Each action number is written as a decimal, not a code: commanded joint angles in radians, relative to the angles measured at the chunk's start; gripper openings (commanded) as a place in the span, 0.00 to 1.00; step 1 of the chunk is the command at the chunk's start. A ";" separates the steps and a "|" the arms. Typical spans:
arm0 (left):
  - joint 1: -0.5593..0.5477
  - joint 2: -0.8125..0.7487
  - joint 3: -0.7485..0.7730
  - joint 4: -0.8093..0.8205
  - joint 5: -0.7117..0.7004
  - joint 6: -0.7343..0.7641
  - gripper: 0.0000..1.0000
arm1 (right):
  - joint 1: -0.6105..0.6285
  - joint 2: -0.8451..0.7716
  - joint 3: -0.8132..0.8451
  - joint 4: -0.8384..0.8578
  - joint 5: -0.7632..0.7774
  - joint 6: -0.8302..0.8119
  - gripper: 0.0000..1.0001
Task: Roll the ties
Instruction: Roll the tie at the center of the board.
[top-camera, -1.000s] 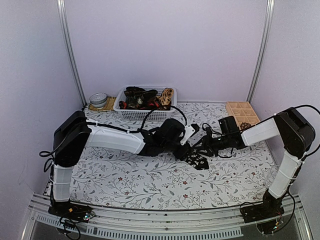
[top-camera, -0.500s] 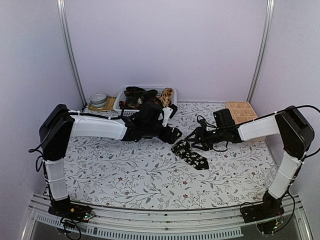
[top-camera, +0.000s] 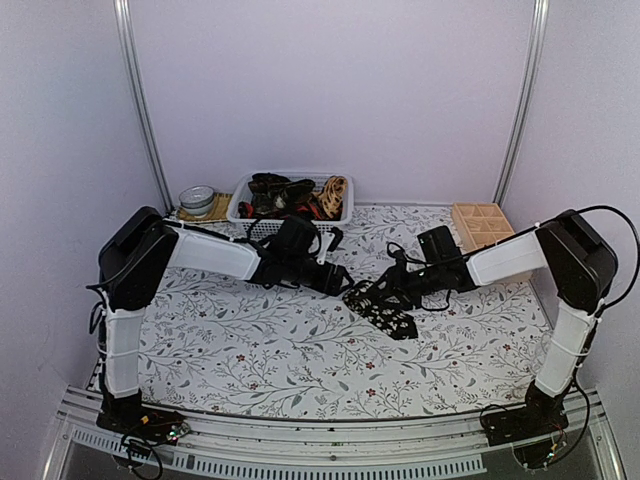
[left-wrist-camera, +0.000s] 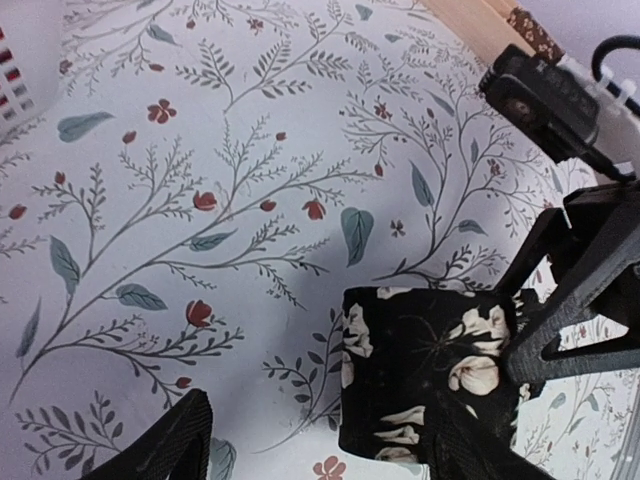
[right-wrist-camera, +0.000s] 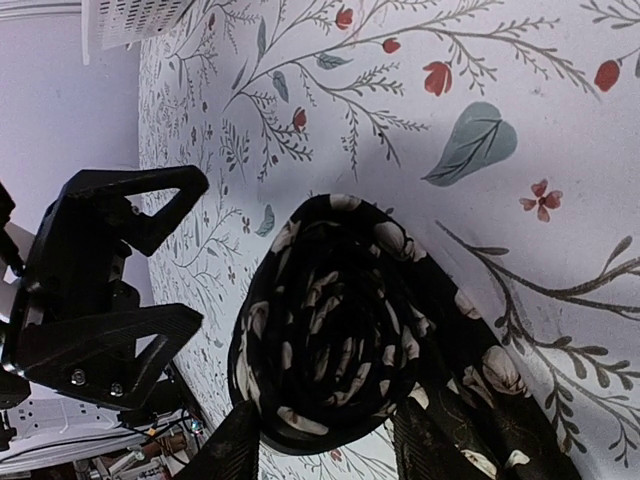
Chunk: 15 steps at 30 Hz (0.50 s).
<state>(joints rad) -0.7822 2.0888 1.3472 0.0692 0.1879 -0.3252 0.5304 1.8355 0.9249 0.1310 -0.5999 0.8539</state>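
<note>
Left gripper (top-camera: 338, 279) wide open, empty, just left of black flowered tie (top-camera: 382, 310) at middle of table (top-camera: 250, 350). Rolled end between both tools, axis pointing roughly rightward, loose tail lying near-right. Right gripper (top-camera: 393, 291) part-open astride roll; hold impossible to tell.

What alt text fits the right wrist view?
A black floral tie, rolled into a coil, lies on a floral tablecloth between the fingers of the right end effector; whether they grip it is unclear. The left end effector stands open beside it, with a white basket corner at top left.
</note>
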 joint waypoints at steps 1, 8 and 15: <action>0.005 0.044 0.035 0.020 0.100 -0.031 0.72 | 0.007 0.068 0.028 0.005 0.010 0.004 0.43; 0.037 0.074 0.007 0.102 0.239 -0.095 0.73 | 0.009 0.121 0.027 0.026 -0.001 0.007 0.31; 0.066 0.099 -0.020 0.169 0.363 -0.174 0.77 | 0.011 0.158 0.020 0.028 0.018 -0.003 0.26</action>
<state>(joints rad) -0.7383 2.1494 1.3445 0.1806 0.4496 -0.4423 0.5323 1.9213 0.9421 0.1680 -0.6090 0.8574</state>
